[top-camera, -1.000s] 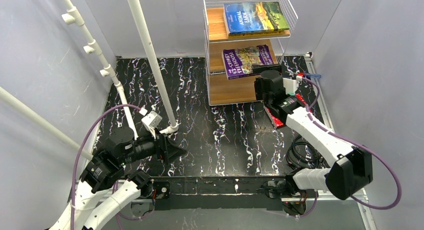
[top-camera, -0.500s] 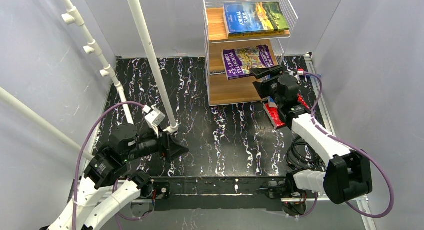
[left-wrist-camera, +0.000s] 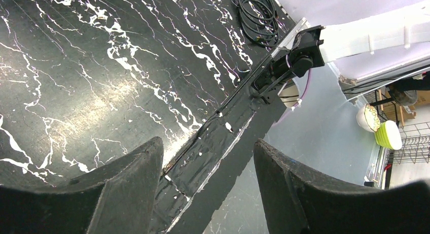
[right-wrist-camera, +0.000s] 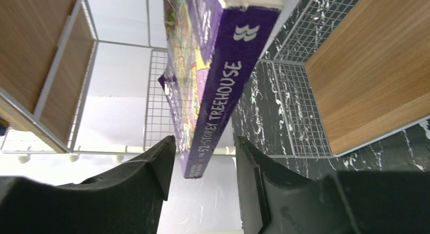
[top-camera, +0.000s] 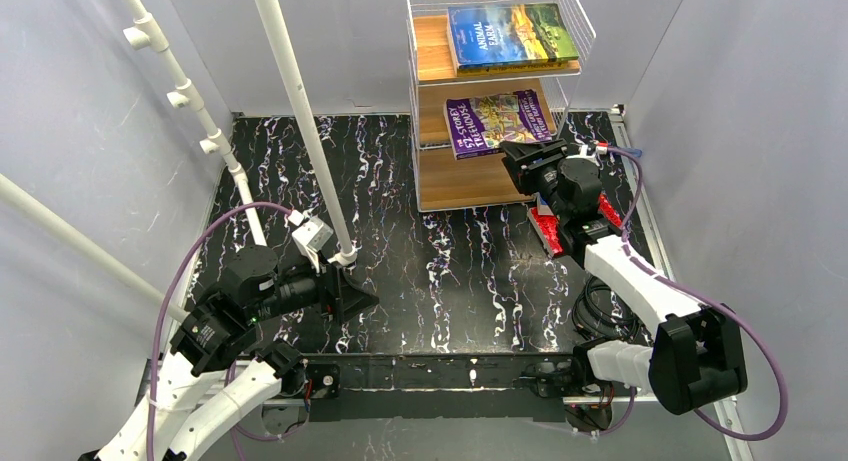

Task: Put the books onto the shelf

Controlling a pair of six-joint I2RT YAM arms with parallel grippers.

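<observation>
Right wrist: purple book [right-wrist-camera: 213, 81] spine runs straight ahead between jaws of our right gripper [right-wrist-camera: 205, 147]; can't tell if clamped.

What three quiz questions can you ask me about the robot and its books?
1. True or false: the Animal Farm book lies on the top board of the shelf.
2. Which book is between the fingers of the right gripper? A: the purple Treehouse book. B: a red book. C: a yellow book.
3. Fill in: the left gripper is open and holds ____.
Key: 1 true. 2 A. 3 nothing.
</observation>
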